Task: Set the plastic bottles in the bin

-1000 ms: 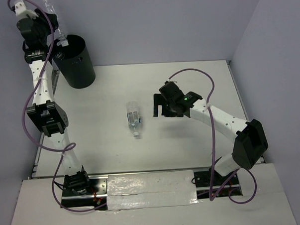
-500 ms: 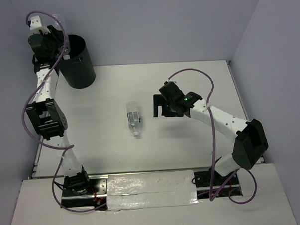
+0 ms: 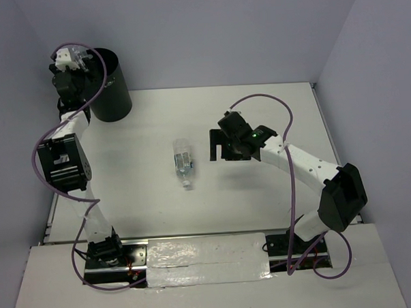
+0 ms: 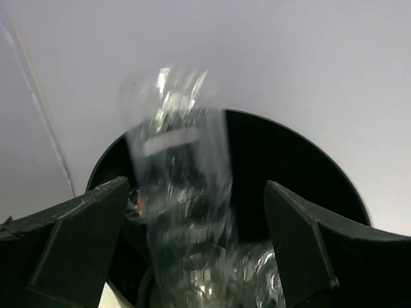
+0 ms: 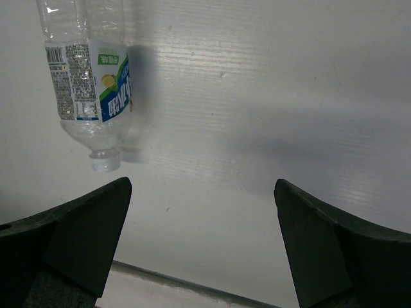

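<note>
The left claw (image 4: 196, 192) gapes over the bin (image 4: 295, 160), a blurred bottle (image 4: 183, 160) between its fingers (image 4: 77, 237); the right claw (image 5: 202, 189) gapes, a labelled bottle (image 5: 90, 83) ahead-left on the table (image 5: 270, 96).

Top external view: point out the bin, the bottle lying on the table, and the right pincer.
bin (image 3: 116, 96), top external view, on its outer wall.
bottle (image 3: 183, 162), top external view, on its label band.
right pincer (image 3: 220, 153), top external view, midway between its fingertips.

White tabletop (image 3: 262, 206): one labelled bottle (image 3: 183, 163) lies on its side mid-surface; the black bin (image 3: 114, 96) stands at the far-left corner.
</note>
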